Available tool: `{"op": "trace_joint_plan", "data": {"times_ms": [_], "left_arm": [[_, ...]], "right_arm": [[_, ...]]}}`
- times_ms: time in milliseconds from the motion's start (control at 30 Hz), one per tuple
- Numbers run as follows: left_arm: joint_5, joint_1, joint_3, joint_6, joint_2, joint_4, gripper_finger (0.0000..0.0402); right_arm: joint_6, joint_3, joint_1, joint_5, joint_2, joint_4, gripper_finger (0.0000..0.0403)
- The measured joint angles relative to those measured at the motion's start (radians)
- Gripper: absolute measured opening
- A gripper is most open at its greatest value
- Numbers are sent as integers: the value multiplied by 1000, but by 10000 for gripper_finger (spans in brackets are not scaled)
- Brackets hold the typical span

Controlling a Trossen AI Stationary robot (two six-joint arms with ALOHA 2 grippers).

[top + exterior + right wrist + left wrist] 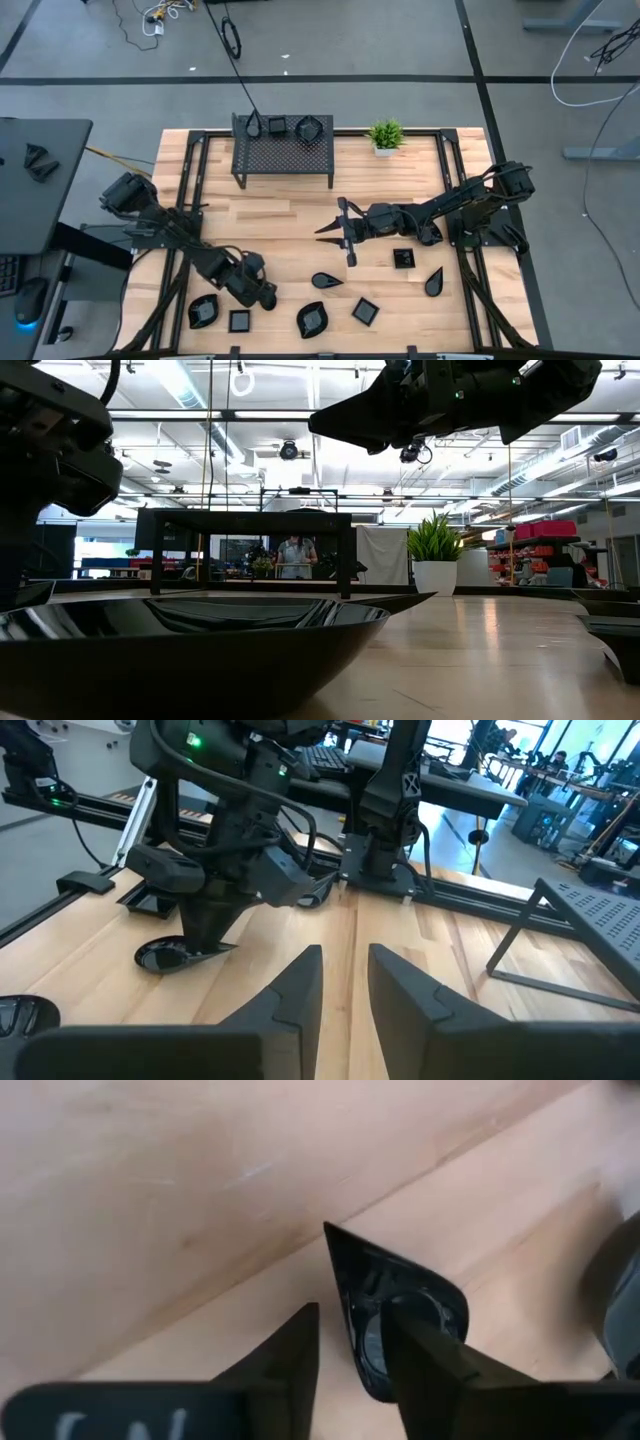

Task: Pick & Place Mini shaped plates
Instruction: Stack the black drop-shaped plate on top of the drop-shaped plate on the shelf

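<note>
The left tool (350,1342) is seen lowered near the surface's (290,215) front-left corner, its jaws narrowed over the rim of a teardrop plate (400,1315); a firm grip cannot be told. The right tool (338,232) is held mid-surface, narrowly parted and empty.

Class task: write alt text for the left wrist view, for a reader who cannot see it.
The left gripper reaches down over a glossy black teardrop-shaped mini plate lying on the pale wooden table, one dark finger across the dish.
</note>
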Motion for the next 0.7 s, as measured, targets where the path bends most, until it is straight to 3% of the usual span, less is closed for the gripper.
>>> {"op": "trace_joint_plan", "data": {"times_ms": [367,567,700], "left_arm": [[0,7,0,16,-40,2,12],[5,69,0,119,-166,-65,14],[53,169,-1,236,-304,-177,12]], "right_arm": [[3,0,0,0,0,0,86],[3,0,0,0,0,0,86],[3,0,0,0,0,0,86]]}}
